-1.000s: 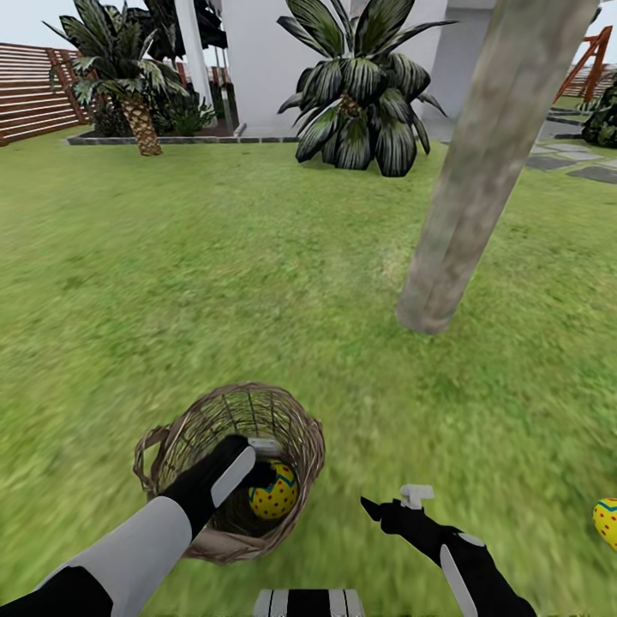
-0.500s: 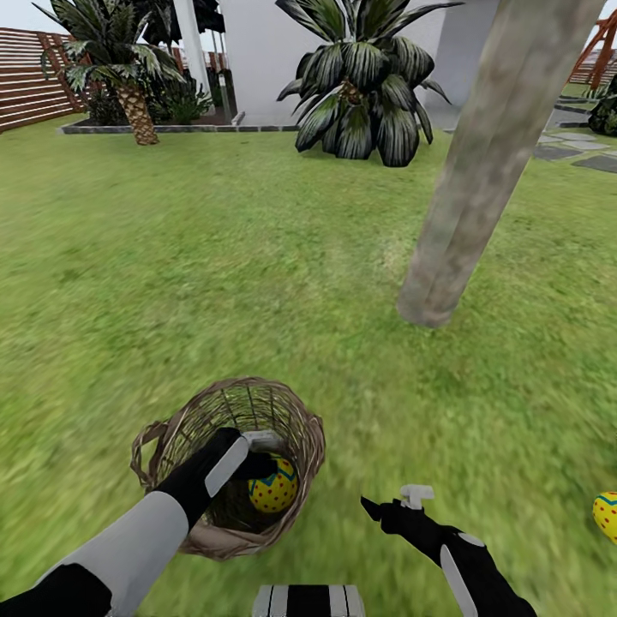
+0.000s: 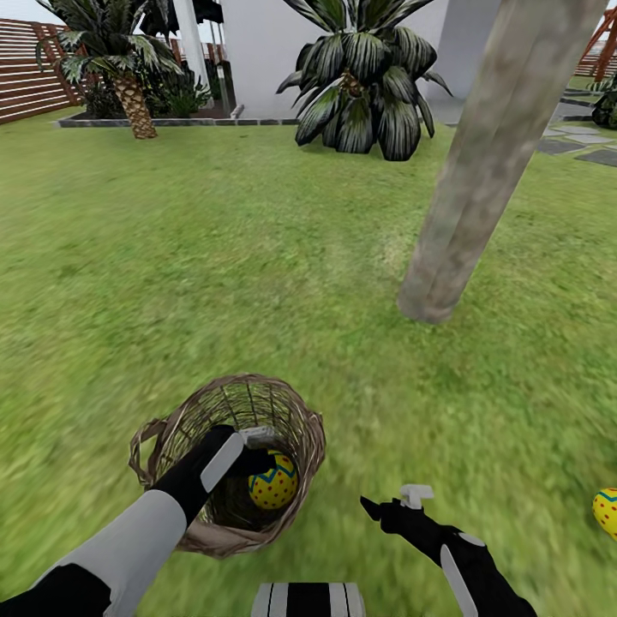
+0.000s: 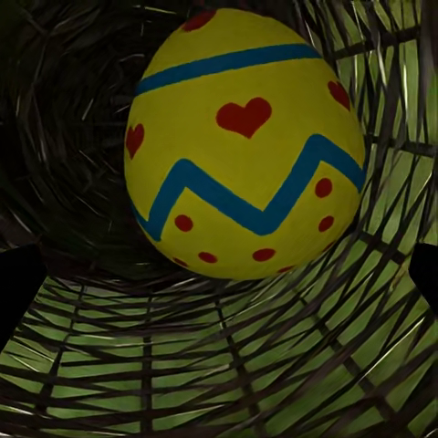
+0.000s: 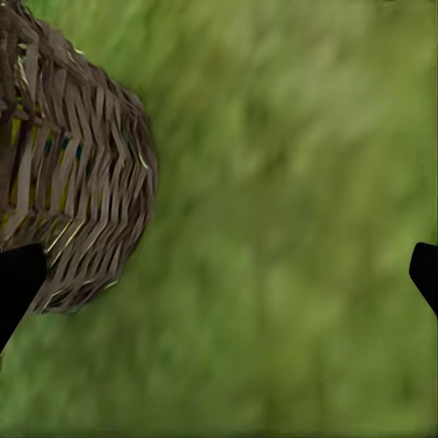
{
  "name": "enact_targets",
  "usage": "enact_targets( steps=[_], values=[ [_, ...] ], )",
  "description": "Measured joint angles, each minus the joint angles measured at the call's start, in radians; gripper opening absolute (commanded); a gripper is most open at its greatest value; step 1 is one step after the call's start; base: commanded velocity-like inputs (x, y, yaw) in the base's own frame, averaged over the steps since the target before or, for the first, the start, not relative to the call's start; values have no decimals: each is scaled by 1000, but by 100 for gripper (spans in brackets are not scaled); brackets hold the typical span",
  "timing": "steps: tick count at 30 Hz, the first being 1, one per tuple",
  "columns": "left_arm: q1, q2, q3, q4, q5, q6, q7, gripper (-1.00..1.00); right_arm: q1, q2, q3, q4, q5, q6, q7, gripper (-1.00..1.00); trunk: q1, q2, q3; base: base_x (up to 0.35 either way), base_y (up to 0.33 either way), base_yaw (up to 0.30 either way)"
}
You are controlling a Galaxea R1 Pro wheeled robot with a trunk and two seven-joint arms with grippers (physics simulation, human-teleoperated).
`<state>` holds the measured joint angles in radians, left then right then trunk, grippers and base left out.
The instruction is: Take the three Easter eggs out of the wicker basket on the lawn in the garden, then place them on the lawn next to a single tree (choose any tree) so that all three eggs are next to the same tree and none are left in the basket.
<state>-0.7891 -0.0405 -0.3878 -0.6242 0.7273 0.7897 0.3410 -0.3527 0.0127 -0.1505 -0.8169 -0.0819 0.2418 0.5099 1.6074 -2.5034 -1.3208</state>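
Yellow with red dots and a blue zigzag, the Easter egg (image 3: 273, 482) I am after sits inside the wicker basket (image 3: 296, 420), which stands on the lawn (image 3: 214, 283) near me and to the left. In my left wrist view that egg (image 4: 245, 141) looms close between the two dark fingertips (image 4: 16, 290) at the picture's edges, with the open weave of the basket (image 4: 219, 365) all round it; the fingers stand wide apart and do not touch the egg, so my left hand (image 3: 257, 450) is spread and has hold of nothing, reaching down into the basket over its near-left rim. My right hand (image 3: 396, 501) hangs low over the grass just right of the basket, apart from it; its wrist view shows the two fingertips (image 5: 18, 278) far apart with only grass between them and the basket's outer wall (image 5: 73, 173) off to one side, so it too is open and empty. A second egg (image 3: 607, 512) lies on the lawn at the near right edge, well apart from the basket. Farther off and right of centre the tree (image 3: 480, 171) rises from the grass, its mottled grey-brown trunk leaning. Beyond it stand a dark broad-leaved plant (image 3: 364, 81), a small palm (image 3: 128, 86) far left, and grey stepping stones (image 3: 591, 146) far right.
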Motion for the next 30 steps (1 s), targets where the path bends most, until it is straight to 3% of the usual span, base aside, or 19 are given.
enact_targets(
  steps=[4,9,16,30],
  values=[
    [0,0,1,0,0,-1,-18,100,0,0,-3,-3,0,-4,44,100,2,-1,-15,0,0,0],
    [1,0,2,-3,0,-8,-29,100,0,0,-5,-17,0,-6,77,100,2,-1,-15,0,0,0],
    [2,0,3,-23,0,-13,-31,100,0,0,-5,-25,0,-7,82,100,2,-1,-15,0,0,0],
    [4,0,5,-45,0,-64,-30,100,0,0,-14,-26,1,-8,83,100,7,-3,-58,0,0,0]
  ],
)
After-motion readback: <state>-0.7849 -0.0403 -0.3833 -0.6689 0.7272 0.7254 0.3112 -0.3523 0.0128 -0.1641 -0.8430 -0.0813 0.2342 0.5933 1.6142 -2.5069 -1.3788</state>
